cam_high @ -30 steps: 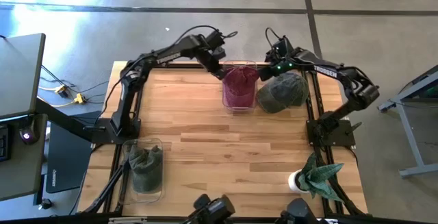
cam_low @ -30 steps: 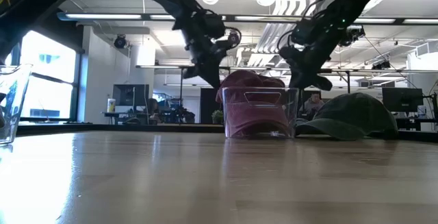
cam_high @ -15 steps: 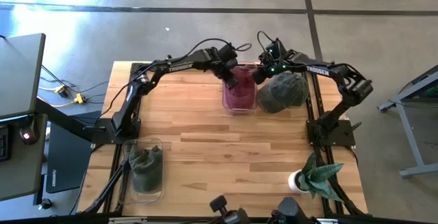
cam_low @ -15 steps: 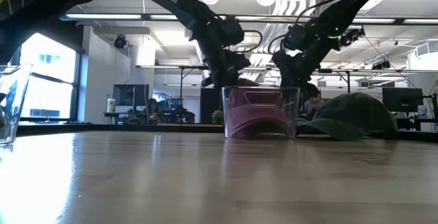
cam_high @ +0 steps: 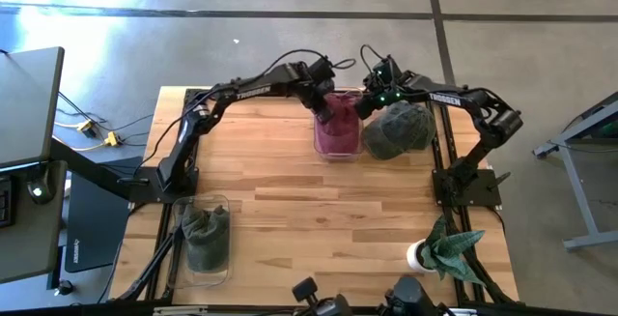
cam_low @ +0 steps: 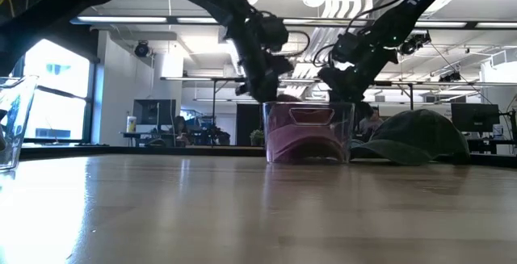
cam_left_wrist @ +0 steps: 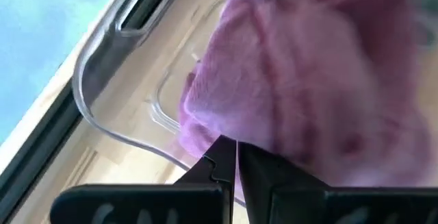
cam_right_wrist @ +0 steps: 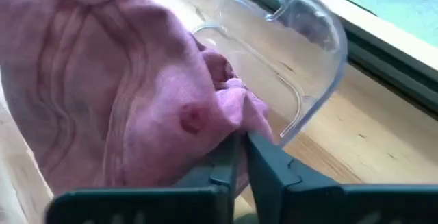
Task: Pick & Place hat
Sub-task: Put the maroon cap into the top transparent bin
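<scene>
A pink hat (cam_high: pixel 337 126) lies crumpled inside a clear bin (cam_high: pixel 317 142) at the table's far edge; in the low view the pink hat (cam_low: pixel 305 141) sits below the bin's rim (cam_low: pixel 307 104). My left gripper (cam_high: pixel 324 110) reaches over the bin's far left corner, shut on the hat. My right gripper (cam_high: pixel 364 107) comes in over the far right corner, also shut on it. A dark green hat (cam_high: pixel 399 129) rests on its brim on the table right of the bin. My left gripper pinches a bunched fold of the pink hat's cloth (cam_left_wrist: pixel 217 132) between its two fingertips, slanting down from the table's far left. The hat sags inside the bin, slack. My right gripper pinches a puckered edge of the hat's cloth (cam_right_wrist: pixel 236 112) at its fingertips, slanting down from the far right; the hat lies in the bin below it.
A second clear bin (cam_high: pixel 207 270) with a dark hat stands at the near left corner. A potted plant (cam_high: pixel 446 248) is at the near right. The table's middle is bare wood (cam_high: pixel 319 210). The green hat (cam_low: pixel 416 139) lies close beside the bin.
Both grippers have come down and drawn closer over the bin, the left one moving toward the table's right. The pink hat, which stood bulging above the rim, has sunk into the bin.
</scene>
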Available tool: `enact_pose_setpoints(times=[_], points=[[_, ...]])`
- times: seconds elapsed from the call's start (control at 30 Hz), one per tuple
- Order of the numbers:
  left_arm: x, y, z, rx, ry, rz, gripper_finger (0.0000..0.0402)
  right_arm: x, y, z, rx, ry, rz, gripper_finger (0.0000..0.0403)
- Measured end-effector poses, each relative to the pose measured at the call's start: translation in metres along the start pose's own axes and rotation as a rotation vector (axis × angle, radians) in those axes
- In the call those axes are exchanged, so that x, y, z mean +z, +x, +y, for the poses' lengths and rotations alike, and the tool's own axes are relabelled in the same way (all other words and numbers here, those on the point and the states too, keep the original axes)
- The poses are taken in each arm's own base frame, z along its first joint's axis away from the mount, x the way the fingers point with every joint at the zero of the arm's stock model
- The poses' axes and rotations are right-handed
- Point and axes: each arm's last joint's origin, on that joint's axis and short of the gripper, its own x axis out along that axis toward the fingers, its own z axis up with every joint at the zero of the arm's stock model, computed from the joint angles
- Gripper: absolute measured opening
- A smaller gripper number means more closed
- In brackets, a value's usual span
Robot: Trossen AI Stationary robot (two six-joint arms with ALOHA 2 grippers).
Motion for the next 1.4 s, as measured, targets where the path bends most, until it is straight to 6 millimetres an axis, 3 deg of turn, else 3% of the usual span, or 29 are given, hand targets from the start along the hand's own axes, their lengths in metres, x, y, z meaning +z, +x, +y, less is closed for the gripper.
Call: enact_pose_setpoints(times=[0.2,0.37,0.47,0.63,0.77,0.93,1.17,1.3,1.4], points=[[0.011,-0.035,-0.004,-0.055,-0.002,0.035,0.0014,0.004,-0.035,0.001,-0.031,0.089,-0.061,0.0099],[0.009,-0.045,-0.002,-0.118,-0.065,0.089,0.0014,0.007,-0.052,0.007,0.068,0.119,-0.095,0.01],[0.01,-0.043,0.006,-0.19,-0.128,0.088,0.0014,0.009,-0.045,0.015,0.172,0.091,-0.092,0.0069],[0.017,-0.034,0.017,-0.17,-0.188,-0.014,0.0014,0.01,-0.018,0.022,0.177,0.079,-0.079,0.0007],[0.013,-0.016,0.019,-0.102,-0.217,-0.041,0.0014,-0.003,0.005,0.018,-0.025,0.106,0.001,0.0014],[0.002,0.007,0.022,-0.053,-0.252,-0.049,0.0014,-0.005,0.008,0.02,-0.11,0.044,-0.005,0.0003],[0.0,0.008,0.024,-0.026,-0.27,-0.055,0.0014,0.002,-0.025,0.027,-0.116,0.025,-0.088,0.0011],[0.01,-0.023,0.022,-0.133,-0.272,-0.087,0.0014,0.003,-0.051,0.034,-0.112,0.01,-0.134,0.0003],[0.017,-0.034,0.017,-0.276,-0.265,-0.093,0.0007,0.004,-0.063,0.038,-0.091,-0.017,-0.161,0.0003]])
